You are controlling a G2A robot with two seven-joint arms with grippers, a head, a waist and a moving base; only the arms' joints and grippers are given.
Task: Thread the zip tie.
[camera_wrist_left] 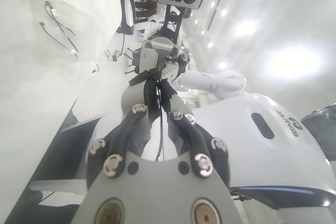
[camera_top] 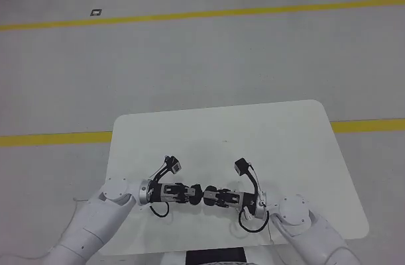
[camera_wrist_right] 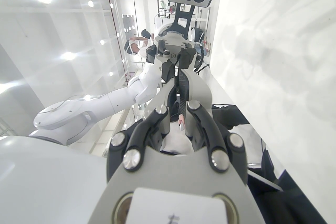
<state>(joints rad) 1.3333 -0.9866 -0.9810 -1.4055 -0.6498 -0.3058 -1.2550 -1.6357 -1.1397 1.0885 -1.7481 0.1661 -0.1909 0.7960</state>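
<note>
Looks like the middle of the threading step itself: left gripper (camera_top: 194,193) and right gripper (camera_top: 211,196) tip to tip, above the near part of the white table (camera_top: 275,139), apart from its surface. Probably not threaded yet, with no closed loop to see anywhere. For the next move, as a judgement only: calls for an opening of the right gripper, then a draw back from the left one, which keeps hold of the tie, with steady wrists on both sides; risks bending the thin strap aside at any small error of angle. Now the fingers. On the left: fingers (camera_wrist_left: 148,93), wrapped in black tape at the tips, pressed together and clamped on the black zip tie (camera_wrist_left: 159,128), a thin strap running back between them toward the palm and forward to the meeting point of the 2 grippers. On the right: fingers (camera_wrist_right: 164,93) drawn close to each other, with almost no gap at the tips, just in front of the left tips; between them a dark ribbed strip (camera_wrist_right: 183,83), maybe a part of the tie, maybe only a pad, not possible to decide. Farther off on the table, well apart from both grippers, a clear plastic bag (camera_wrist_left: 81,25) with spare ties (camera_wrist_left: 42,24) inside, at least 2.
</note>
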